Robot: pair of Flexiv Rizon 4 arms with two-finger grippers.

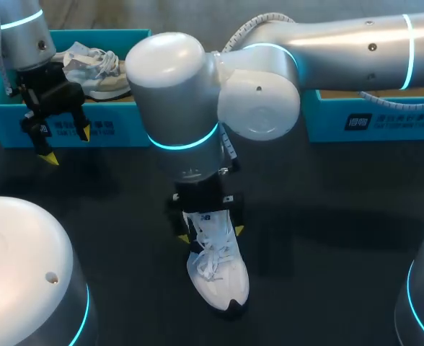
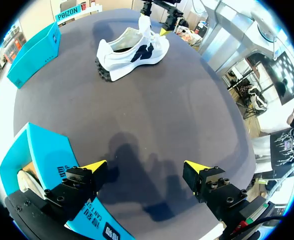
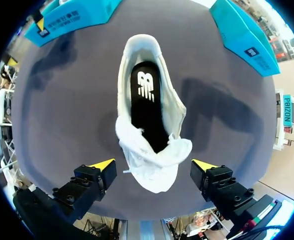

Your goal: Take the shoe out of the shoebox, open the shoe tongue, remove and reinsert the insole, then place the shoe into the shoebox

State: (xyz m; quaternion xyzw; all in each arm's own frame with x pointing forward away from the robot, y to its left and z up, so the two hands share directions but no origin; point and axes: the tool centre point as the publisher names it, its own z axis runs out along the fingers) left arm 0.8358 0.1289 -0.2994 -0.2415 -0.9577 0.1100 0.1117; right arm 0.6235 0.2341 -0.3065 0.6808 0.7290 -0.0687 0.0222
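Observation:
A white shoe (image 1: 218, 270) stands on the dark table near the front middle, toe toward the front edge. In the right wrist view the shoe (image 3: 154, 167) has its tongue folded forward and the black insole (image 3: 146, 102) lies inside. My right gripper (image 1: 212, 234) hangs open just above the shoe, one yellow tip on each side of the tongue and neither touching it. My left gripper (image 1: 68, 144) is open and empty in front of the left teal shoebox (image 1: 3, 108). In the left wrist view the left gripper (image 2: 144, 170) hovers over bare table, with the shoe (image 2: 132, 52) far ahead.
A second grey-white shoe (image 1: 96, 68) lies in the left shoebox. Another teal shoebox (image 1: 371, 115) stands at the back right, under my right arm. Bare table lies around the white shoe.

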